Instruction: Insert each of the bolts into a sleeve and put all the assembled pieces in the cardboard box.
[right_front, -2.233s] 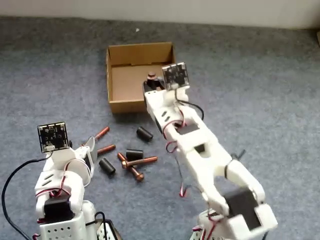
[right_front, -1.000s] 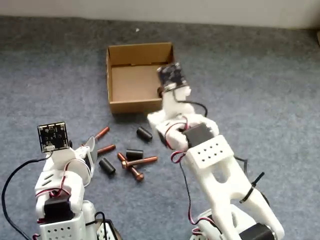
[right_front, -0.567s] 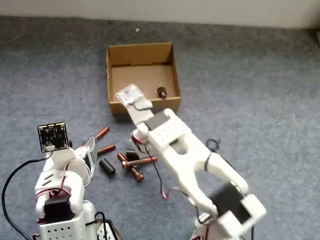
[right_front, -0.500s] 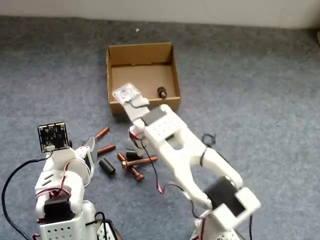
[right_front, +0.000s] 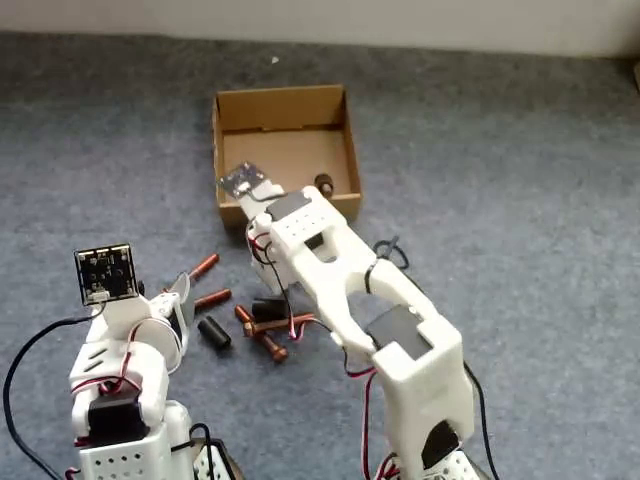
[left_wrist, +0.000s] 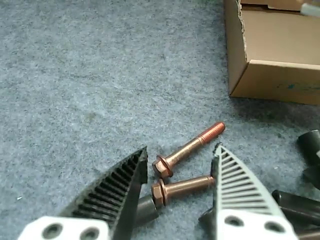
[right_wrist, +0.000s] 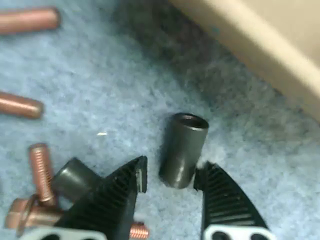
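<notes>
- Cardboard box (right_front: 280, 98) stands at the far side of the grey-carpeted worktop (right_front: 520, 200) in the high view. One assembled piece (right_front: 323, 184) lies inside it, near a front corner. Four bolts (right_front: 285, 323) and three bare sleeves (right_front: 213, 332) lie loose in front of the box, so I judge the task barely begun.
- In the left wrist view, the left tool (left_wrist: 180, 149) is spread wide, with two of the bolts lying between its tips. It grips neither of them.
- In the right wrist view, the right tool (right_wrist: 172, 164) is spread too. A sleeve (right_wrist: 184, 145) lies between its tips, near the box wall, not yet pinched. Every remaining bolt still needs pairing with a sleeve and boxing.
</notes>
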